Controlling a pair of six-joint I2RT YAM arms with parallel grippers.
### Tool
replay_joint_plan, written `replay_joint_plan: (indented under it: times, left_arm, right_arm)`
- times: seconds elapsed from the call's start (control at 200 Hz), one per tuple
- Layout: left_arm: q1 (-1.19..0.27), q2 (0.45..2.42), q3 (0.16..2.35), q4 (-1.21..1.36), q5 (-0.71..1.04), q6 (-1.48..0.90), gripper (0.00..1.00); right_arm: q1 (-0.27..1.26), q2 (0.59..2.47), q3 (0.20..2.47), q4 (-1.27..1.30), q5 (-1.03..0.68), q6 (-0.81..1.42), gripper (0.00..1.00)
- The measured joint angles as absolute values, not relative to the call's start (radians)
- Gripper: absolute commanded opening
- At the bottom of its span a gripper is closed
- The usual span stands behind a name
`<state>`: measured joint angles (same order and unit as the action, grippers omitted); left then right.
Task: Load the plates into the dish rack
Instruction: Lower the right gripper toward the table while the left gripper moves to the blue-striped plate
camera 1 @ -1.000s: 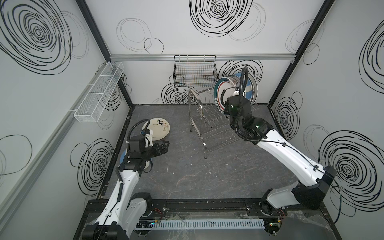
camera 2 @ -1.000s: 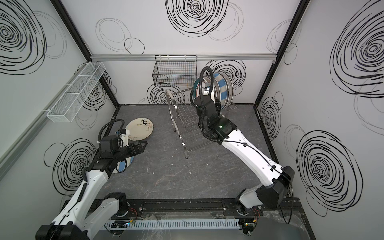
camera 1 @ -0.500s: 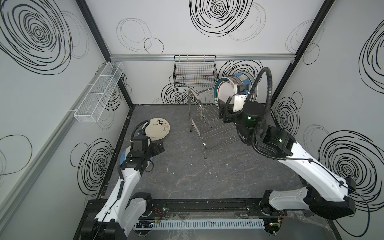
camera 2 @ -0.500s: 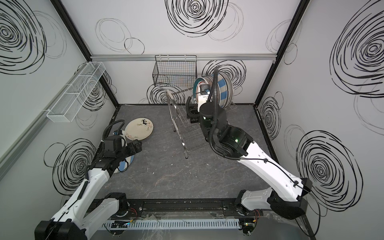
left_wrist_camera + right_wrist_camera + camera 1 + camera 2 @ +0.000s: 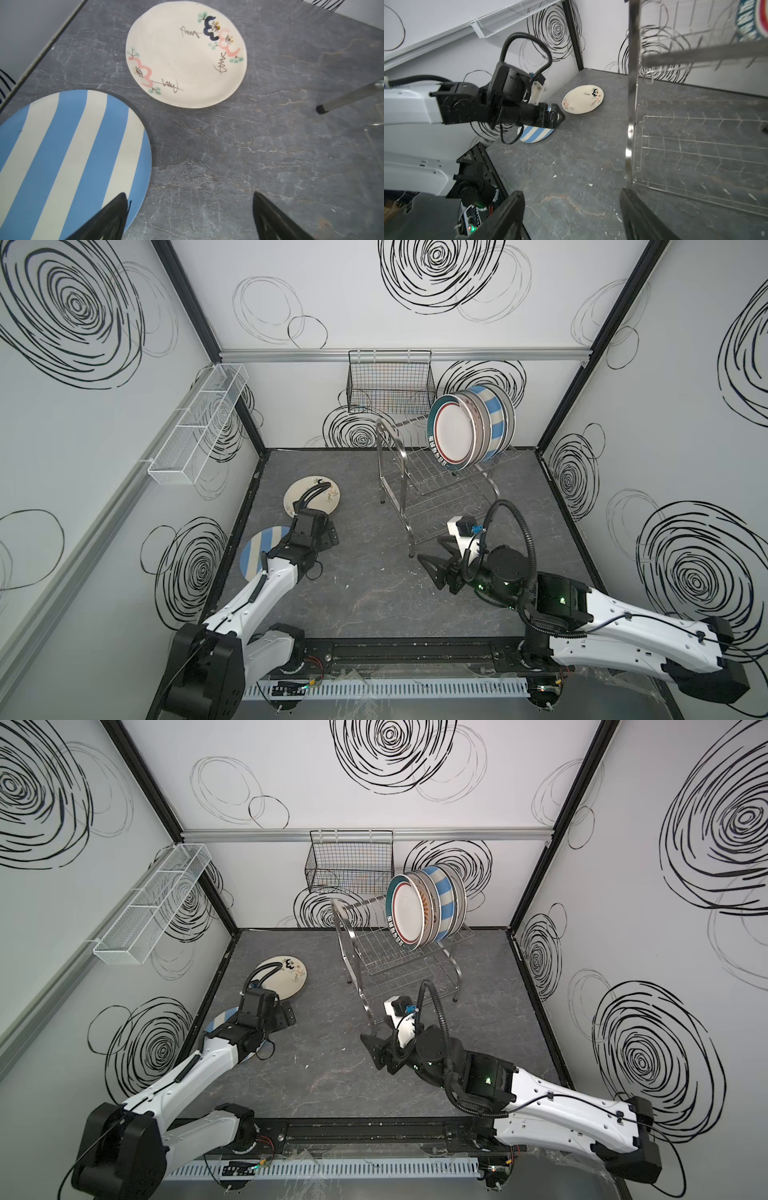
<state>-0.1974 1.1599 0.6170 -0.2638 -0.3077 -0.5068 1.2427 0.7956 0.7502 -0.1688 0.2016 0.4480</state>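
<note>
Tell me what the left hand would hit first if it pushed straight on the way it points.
Likely the bare table top: the open left hand slopes down toward it.

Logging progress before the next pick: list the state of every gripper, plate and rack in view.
left gripper: open, empty
right gripper: open, empty
loose striped plate: flat on table
floral plate: flat on table
racked plates: on edge, upper tier
dish rack: upright, lower tier empty
</note>
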Motion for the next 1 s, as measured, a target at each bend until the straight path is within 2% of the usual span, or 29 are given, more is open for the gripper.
replay_joint_plan:
  times: [0.34,0.765,1.001]
  left_arm:
    - [-0.093,1.268,0.556,-0.176,-0.300,-0.537,0.96]
    - [-0.024,1.272,0.467,-0.084,-0.098,-0.570,0.96]
    - [-0.006,1.248,0.422,0.001,-0.049,-0.570,0.96]
  right_arm:
    - [1.434,0.766,0.673,-0.097,0.254,0.551,0.77]
    - [1.446,0.783,0.618,-0.031,0.278,0.592,0.77]
    - [1.446,0.771,0.604,-0.007,0.287,0.607,0.77]
